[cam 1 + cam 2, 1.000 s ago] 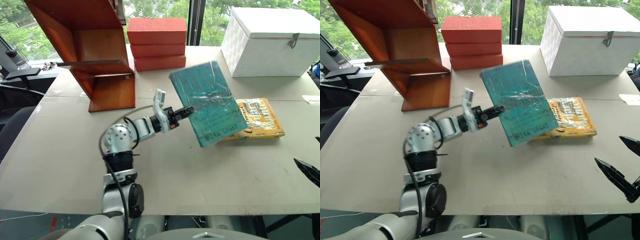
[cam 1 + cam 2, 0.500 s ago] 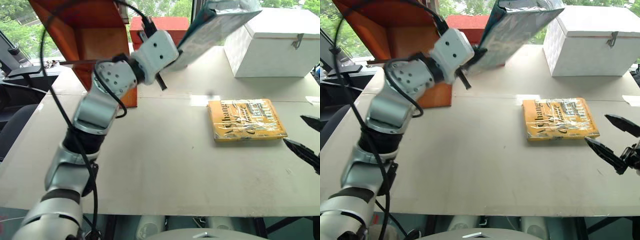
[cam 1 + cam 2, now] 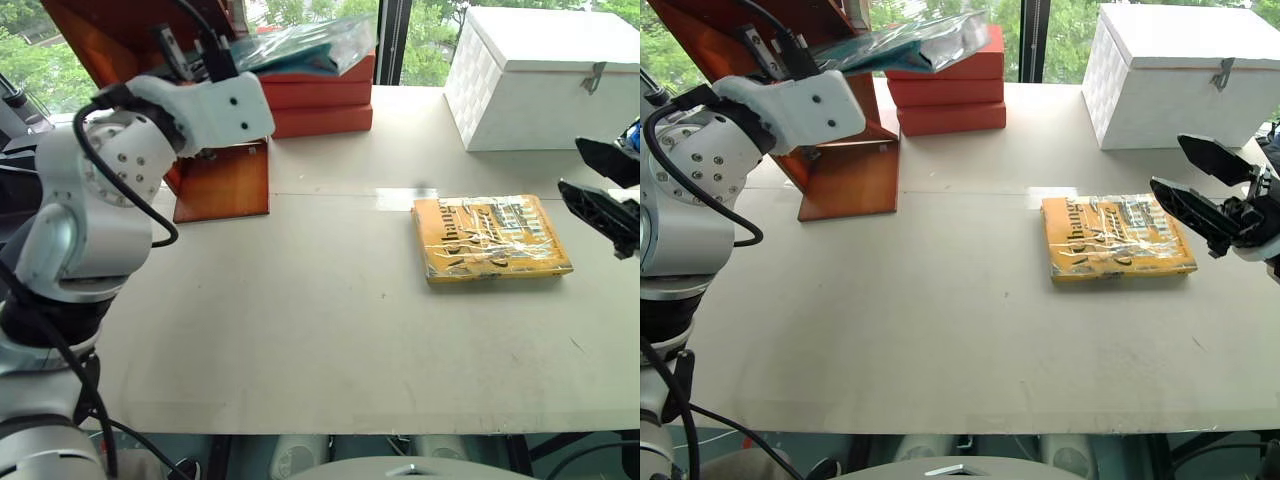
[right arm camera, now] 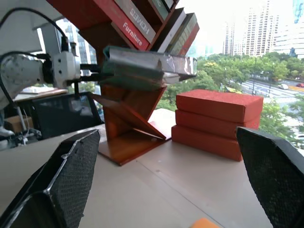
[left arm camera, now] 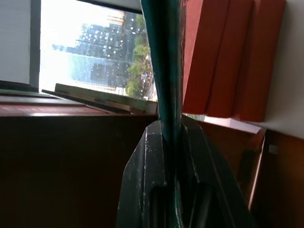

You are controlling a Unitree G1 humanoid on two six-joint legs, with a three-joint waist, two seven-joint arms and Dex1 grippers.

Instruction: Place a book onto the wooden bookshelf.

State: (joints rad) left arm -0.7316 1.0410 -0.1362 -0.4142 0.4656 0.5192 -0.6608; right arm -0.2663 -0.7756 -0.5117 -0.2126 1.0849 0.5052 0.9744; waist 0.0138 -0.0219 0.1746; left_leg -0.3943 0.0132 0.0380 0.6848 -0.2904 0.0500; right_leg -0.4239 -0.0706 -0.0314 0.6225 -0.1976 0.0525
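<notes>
Right wrist view: left gripper (image 4: 90, 72) pinched glossy plastic-wrapped teal book (image 4: 147, 69), held flat beside slanted polished reddish wooden bookshelf (image 4: 126, 126); right gripper (image 3: 1195, 195) spread.

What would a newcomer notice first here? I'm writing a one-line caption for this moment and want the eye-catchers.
First, the left hand holding the book flat in the air, beside the wooden bookshelf and above the table. Next, the orange-yellow book lying alone on the table, with the right hand open just beside it. Behind stand the red-orange blocks and the white box.
</notes>
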